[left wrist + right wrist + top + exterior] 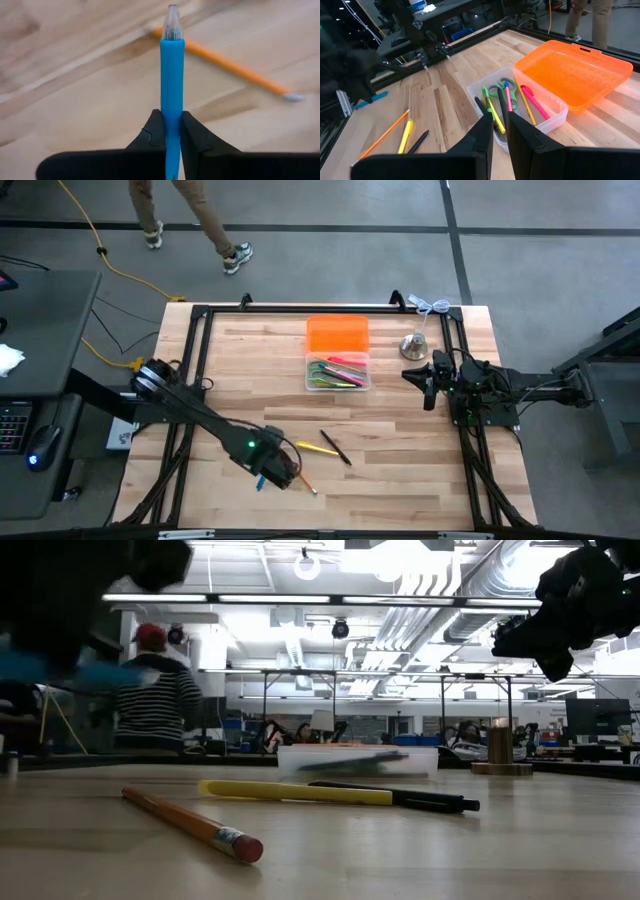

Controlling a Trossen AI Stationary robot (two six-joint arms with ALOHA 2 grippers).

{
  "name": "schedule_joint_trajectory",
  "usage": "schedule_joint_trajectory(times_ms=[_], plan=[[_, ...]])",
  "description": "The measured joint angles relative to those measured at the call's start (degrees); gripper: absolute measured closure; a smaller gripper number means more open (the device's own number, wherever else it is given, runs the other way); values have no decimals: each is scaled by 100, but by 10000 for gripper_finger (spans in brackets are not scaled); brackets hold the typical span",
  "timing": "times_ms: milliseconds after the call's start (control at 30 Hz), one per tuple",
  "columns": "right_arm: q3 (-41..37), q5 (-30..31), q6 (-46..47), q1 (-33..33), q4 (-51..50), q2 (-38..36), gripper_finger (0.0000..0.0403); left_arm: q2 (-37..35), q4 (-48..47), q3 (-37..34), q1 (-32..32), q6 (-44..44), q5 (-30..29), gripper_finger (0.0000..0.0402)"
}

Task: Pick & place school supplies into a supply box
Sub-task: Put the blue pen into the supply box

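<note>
My left gripper (272, 468) is over the table's near middle, shut on a blue pen (172, 75) with a clear tip, held above the wood. On the table by it lie an orange pencil (190, 825), a yellow pen (295, 792) and a black pen (400, 798). The supply box (338, 372), a clear tub, stands at the far middle holding pens and green-handled scissors (496, 92). Its orange lid (337, 335) lies beside it on the far side. My right gripper (500, 131) waits at the table's right side, shut on nothing. My left gripper pinches the blue pen's barrel (172, 125) between its two fingers, some way back from the clear tip. The fingers come from above, pointing down, and lie across the pen. The pen sits about level and clear of the table; its other end is hidden behind the fingers.
A silver bell-shaped object (415, 345) stands right of the box, near my right gripper. A black frame (200, 315) runs along the table's edges. A person (155, 690) stands beyond the table. Bare wood (400, 470) lies at the near right.
</note>
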Motion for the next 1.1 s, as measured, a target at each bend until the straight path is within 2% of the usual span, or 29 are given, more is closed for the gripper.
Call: schedule_joint_trajectory(times_ms=[100, 300, 467, 633, 867, 967, 1100], plan=[[0, 0, 0, 0, 2, 0, 371, -353, 233, 1, 0, 111, -664, 355], [0, 0, 0, 0, 4, 0, 371, -967, 870, 11, 4, 897, -2218, 355], [0, 0, 0, 0, 4, 0, 371, -1250, 1300, 11, 2, 1603, -2853, 355], [0, 0, 0, 0, 24, 0, 371, -1317, 1826, 11, 47, 2251, -3104, 355], [0, -68, 2, 0, 50, 0, 370, -1317, 2748, 11, 342, 3383, -3131, 355], [0, -343, 5, 0, 50, 0, 371, -1317, 3230, 11, 570, 3975, -3008, 355], [0, -682, 25, 2, 52, 0, 370, -1317, 3771, 11, 925, 4651, -2525, 355]])
